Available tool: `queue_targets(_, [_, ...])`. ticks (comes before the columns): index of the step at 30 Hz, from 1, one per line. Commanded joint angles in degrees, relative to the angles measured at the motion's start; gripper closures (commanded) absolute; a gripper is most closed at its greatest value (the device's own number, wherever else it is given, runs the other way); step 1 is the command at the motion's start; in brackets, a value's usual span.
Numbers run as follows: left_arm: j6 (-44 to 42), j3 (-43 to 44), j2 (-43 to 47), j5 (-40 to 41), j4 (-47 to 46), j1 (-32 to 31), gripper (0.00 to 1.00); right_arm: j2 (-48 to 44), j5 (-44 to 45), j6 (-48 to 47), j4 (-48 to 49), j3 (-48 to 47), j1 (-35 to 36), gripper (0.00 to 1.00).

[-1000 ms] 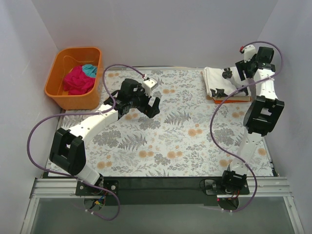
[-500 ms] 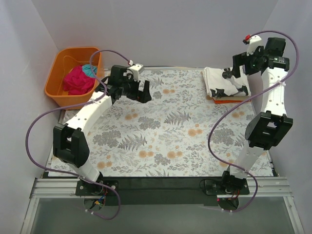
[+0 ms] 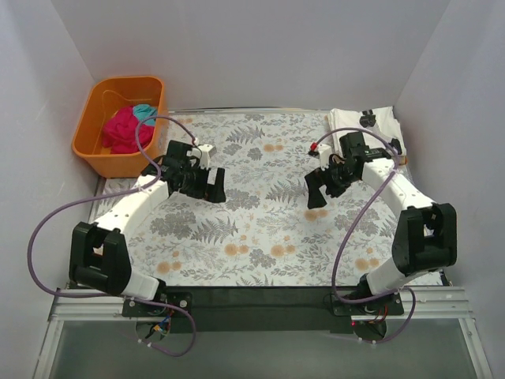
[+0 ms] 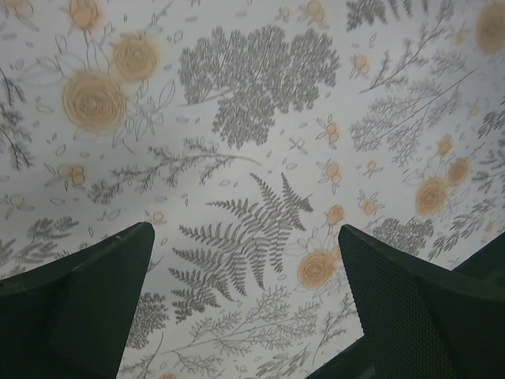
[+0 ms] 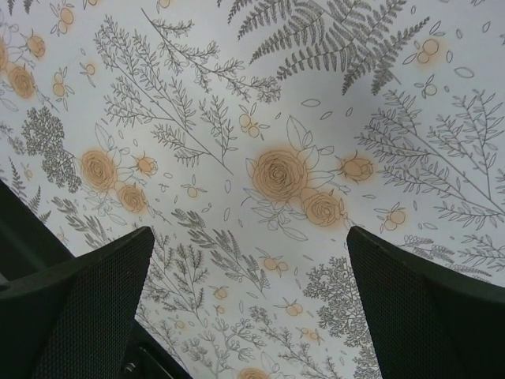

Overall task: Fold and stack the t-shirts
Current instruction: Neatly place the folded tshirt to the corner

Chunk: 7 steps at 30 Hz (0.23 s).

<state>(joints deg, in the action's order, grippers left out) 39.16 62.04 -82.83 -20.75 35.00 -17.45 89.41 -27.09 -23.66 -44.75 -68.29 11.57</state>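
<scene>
No text, label, brand or number is showing readably in any view. The table covering (image 3: 268, 237) is carrying only printed flowers and ferns, and the white t-shirt (image 3: 383, 118) is showing only black blotches.

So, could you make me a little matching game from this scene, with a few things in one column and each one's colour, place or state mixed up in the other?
Things:
1. white shirt
2. magenta shirt
3. tub
4. table cover

Descriptions:
A. orange
B. crumpled inside the tub
C. folded at the far right corner of the table
D. printed with ferns and flowers

Pairs: 1-C, 2-B, 3-A, 4-D
</scene>
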Motion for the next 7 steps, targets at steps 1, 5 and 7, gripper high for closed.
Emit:
queue_targets(1, [-1.9, -3.7, 3.5, 2.8, 0.4, 0.2, 0.02, -5.2, 1.5, 2.4, 6.4, 3.1, 0.8, 0.02])
queue_targets(5, [-2.1, -2.4, 4.6, 4.2, 0.7, 0.4, 0.02, -7.4, 2.4, 3.5, 7.7, 3.5, 1.8, 0.02])
queue_targets(7, [-2.1, -0.2, 4.1, 3.7, 2.0, 0.5, 0.02, -8.1, 3.5, 3.4, 7.7, 2.2, 1.8, 0.02])
